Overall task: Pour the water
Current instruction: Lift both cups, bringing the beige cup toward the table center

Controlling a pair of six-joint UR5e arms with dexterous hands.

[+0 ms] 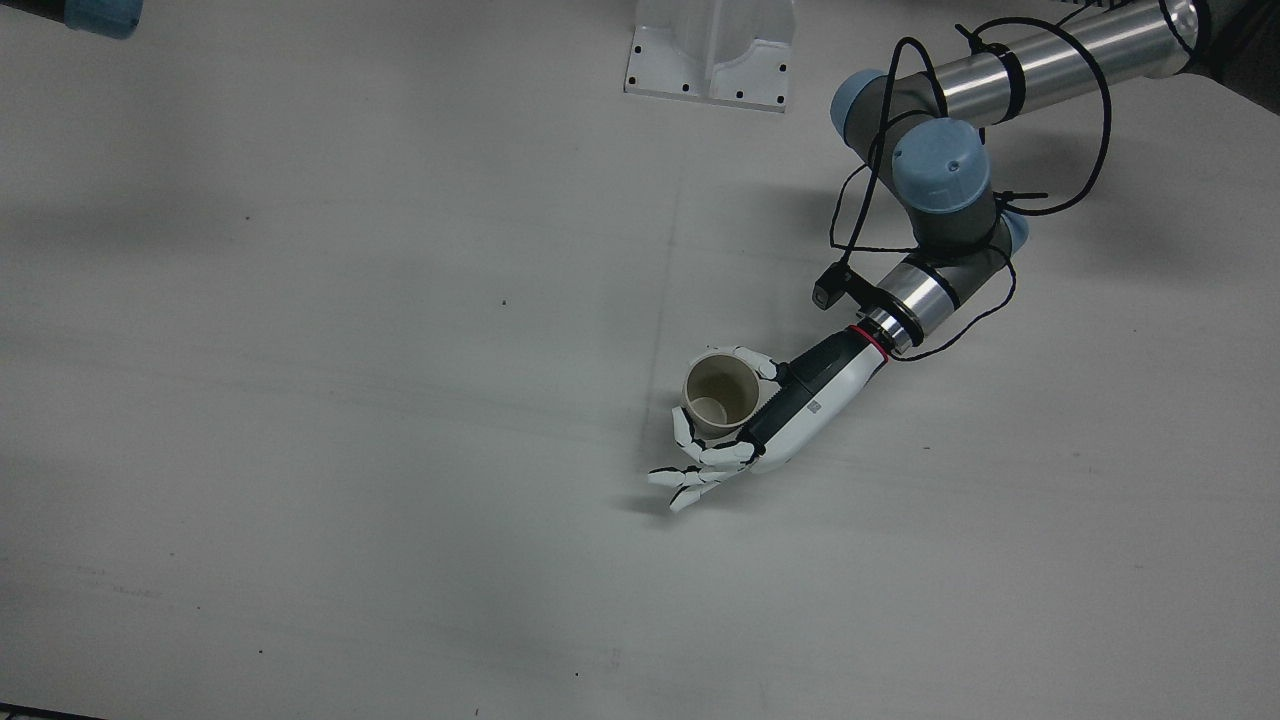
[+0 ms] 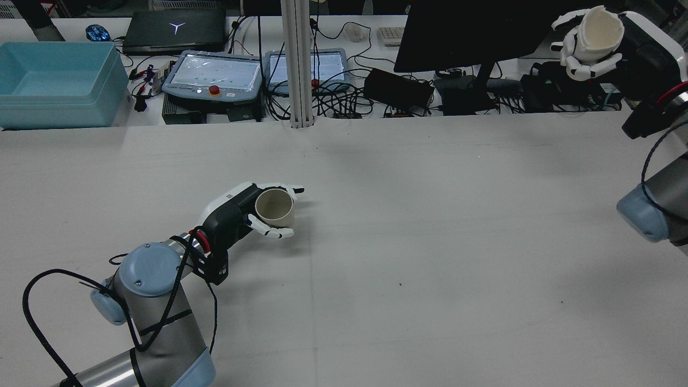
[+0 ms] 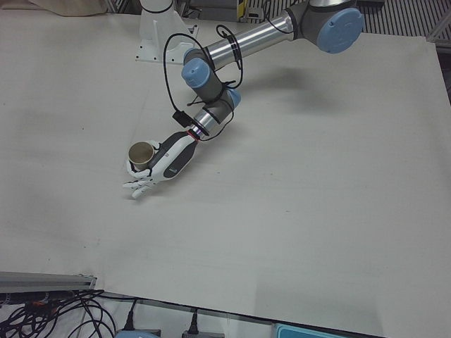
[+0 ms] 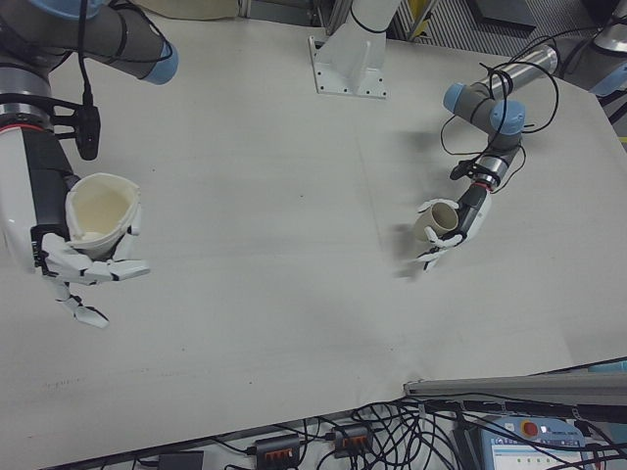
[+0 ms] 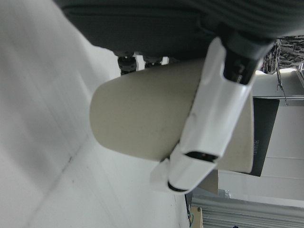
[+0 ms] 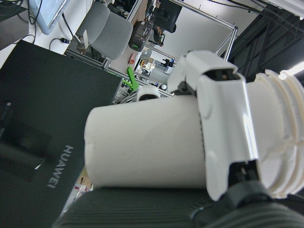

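Beyond the white table (image 2: 430, 242), at its far edge, sit a blue bin (image 2: 56, 86), two teach pendants (image 2: 215, 75), a laptop (image 2: 172, 32) and a dark monitor (image 2: 457, 32); the right hand view reads "HUAWEI" on its back. Nothing lies between the two hands. The left hand (image 1: 775, 415) reaches low over the table, fingers wrapped around an upright beige cup (image 1: 720, 392). The right hand (image 4: 59, 235) is raised high, clasping a second cup (image 4: 98, 211), tilted.

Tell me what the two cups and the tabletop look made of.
Left hand's cup: likely paper or thin plastic, matte beige, thin rim. Right hand's cup: similar, paler cream, rim slightly out of round, so probably soft. Table: matte off-white, maybe laminate or a cover; unclear.
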